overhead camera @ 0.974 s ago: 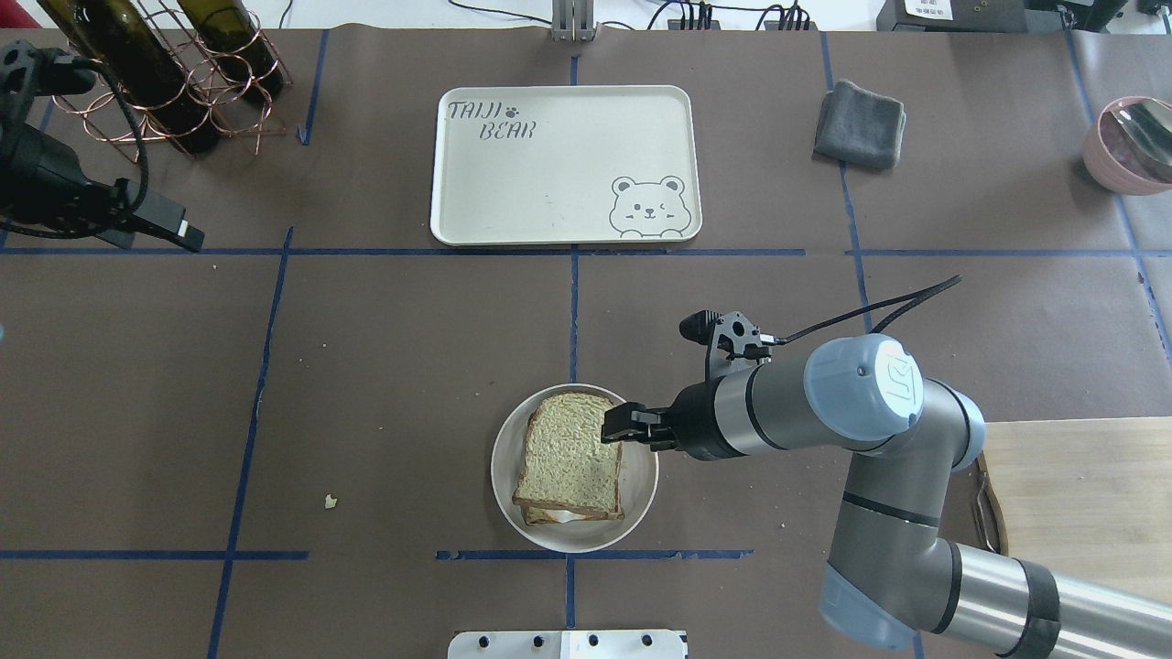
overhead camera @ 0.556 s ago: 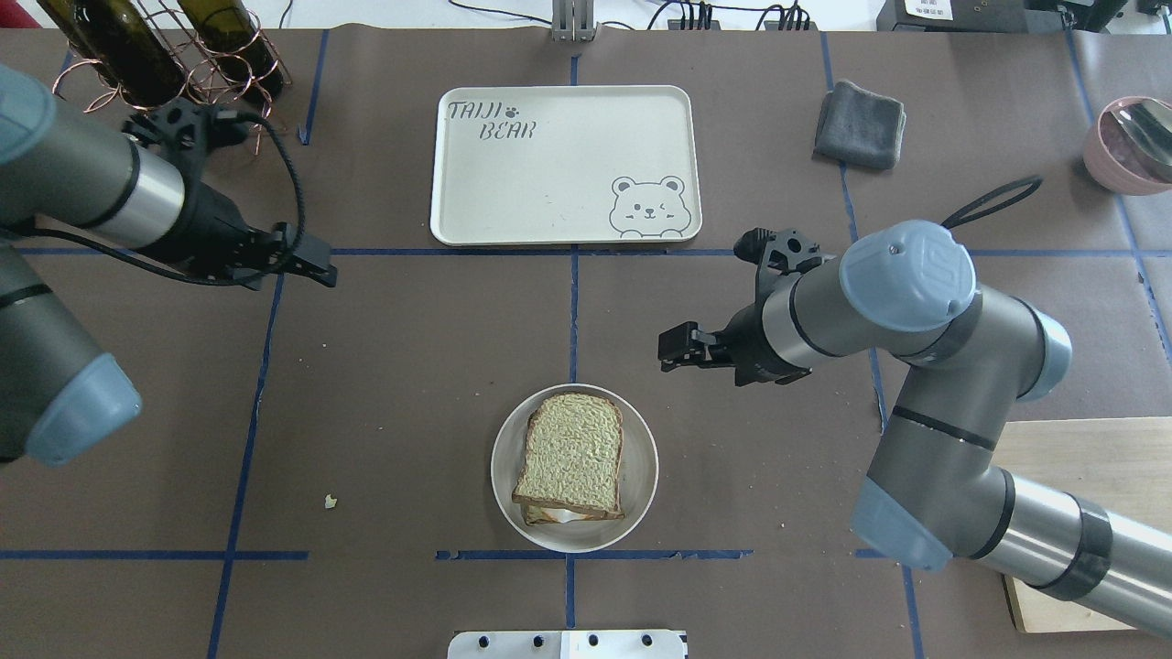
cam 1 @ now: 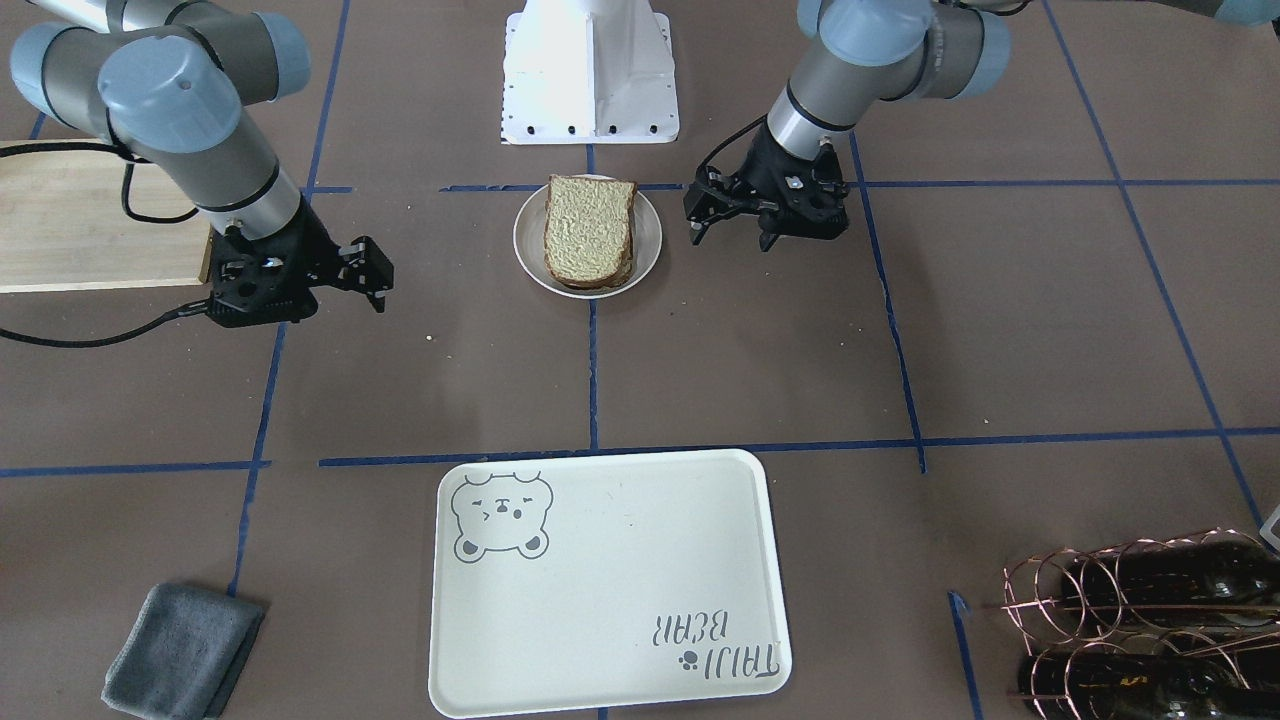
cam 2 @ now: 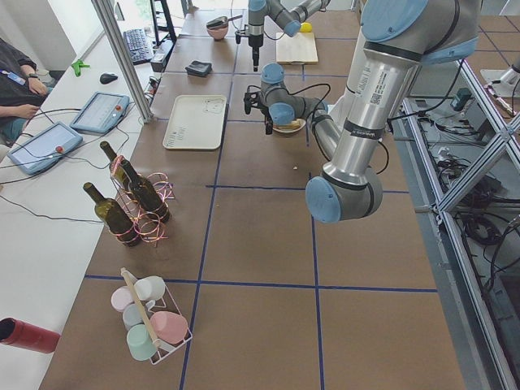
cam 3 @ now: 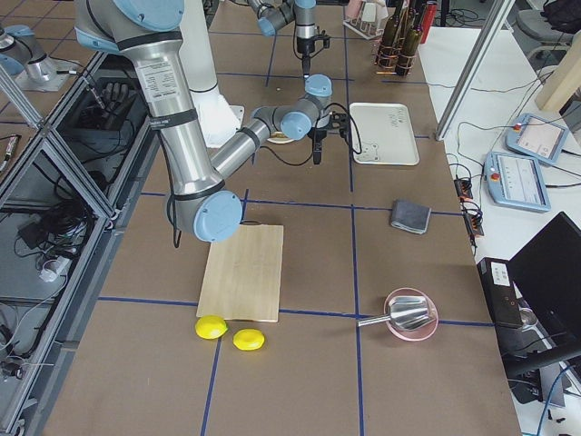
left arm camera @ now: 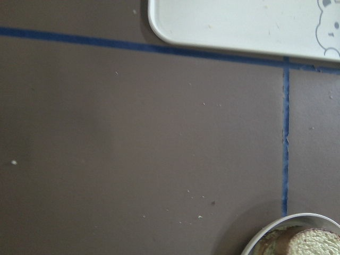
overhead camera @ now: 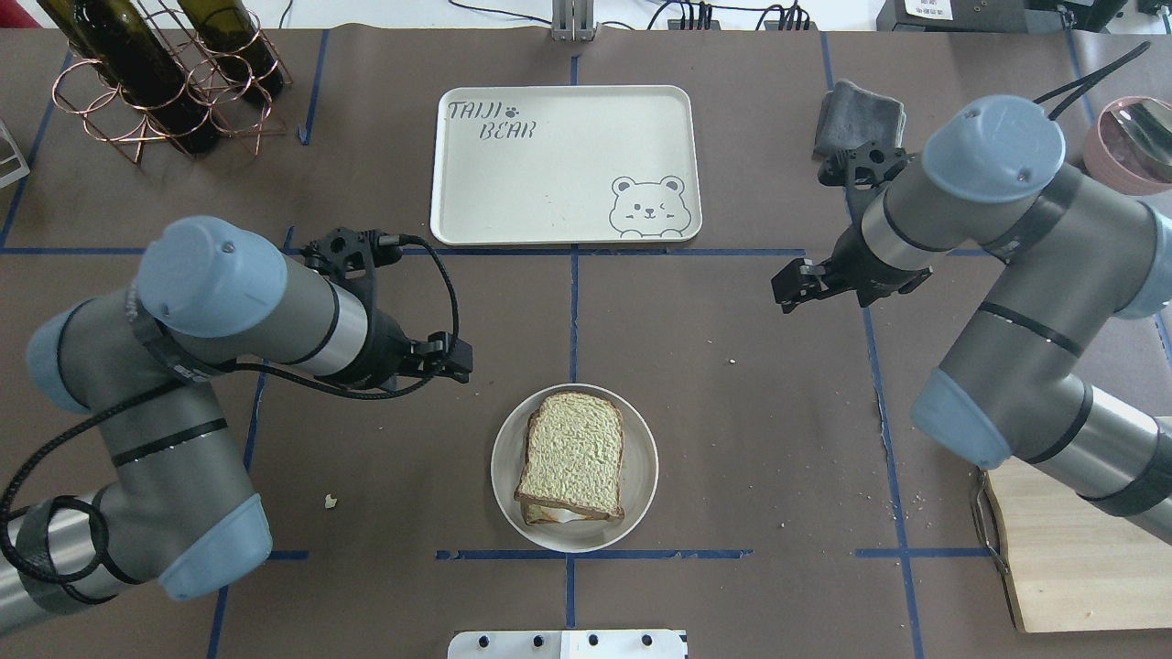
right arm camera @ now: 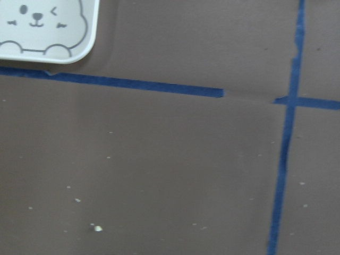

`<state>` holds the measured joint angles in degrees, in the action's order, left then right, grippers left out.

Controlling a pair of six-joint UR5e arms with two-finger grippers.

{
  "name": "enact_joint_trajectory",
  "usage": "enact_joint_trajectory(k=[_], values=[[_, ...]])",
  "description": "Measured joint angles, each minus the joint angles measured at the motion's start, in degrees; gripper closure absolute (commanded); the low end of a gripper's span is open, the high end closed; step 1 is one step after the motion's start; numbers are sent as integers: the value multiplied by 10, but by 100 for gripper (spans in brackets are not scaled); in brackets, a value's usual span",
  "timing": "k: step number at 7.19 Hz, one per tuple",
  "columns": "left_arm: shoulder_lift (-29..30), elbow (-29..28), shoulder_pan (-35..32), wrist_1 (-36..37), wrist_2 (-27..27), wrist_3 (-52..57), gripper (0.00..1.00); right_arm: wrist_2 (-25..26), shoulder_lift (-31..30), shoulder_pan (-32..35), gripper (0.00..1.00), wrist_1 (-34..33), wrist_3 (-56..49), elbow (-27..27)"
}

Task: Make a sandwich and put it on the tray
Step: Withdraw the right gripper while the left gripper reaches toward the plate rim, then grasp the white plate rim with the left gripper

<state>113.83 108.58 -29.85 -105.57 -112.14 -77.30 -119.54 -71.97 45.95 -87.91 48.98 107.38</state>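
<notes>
The sandwich [overhead camera: 572, 458], two greenish-tan slices with white egg showing at the near edge, lies on a small round white plate [overhead camera: 641, 476]. It also shows in the front view [cam 1: 588, 232] and at the bottom edge of the left wrist view [left arm camera: 313, 241]. The cream tray [overhead camera: 563, 165] with its bear drawing lies empty at the far middle. My left gripper [overhead camera: 458, 359] is open and empty, left of and just beyond the plate. My right gripper [overhead camera: 786, 284] is open and empty, well to the right of the plate and beyond it.
A copper rack with wine bottles [overhead camera: 156, 73] stands far left. A folded grey cloth [overhead camera: 856, 114] and a pink bowl with a spoon [overhead camera: 1131, 142] are far right. A wooden board [overhead camera: 1080, 540] lies near right. A crumb [overhead camera: 330, 501] lies left of the plate.
My right gripper has left the top slice and drawn back to the far right. My left arm has swung in from the far left to beside the plate. The sandwich has not moved.
</notes>
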Motion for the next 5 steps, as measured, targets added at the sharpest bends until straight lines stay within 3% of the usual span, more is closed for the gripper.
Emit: enact_joint_trajectory(k=[3,5], values=[[23,-40,61,-1,33,-33,40,-86,-41,106,0,-19,-122,-6],[38,-60,82,-2,38,-49,49,-110,-62,149,0,-19,-166,-12]])
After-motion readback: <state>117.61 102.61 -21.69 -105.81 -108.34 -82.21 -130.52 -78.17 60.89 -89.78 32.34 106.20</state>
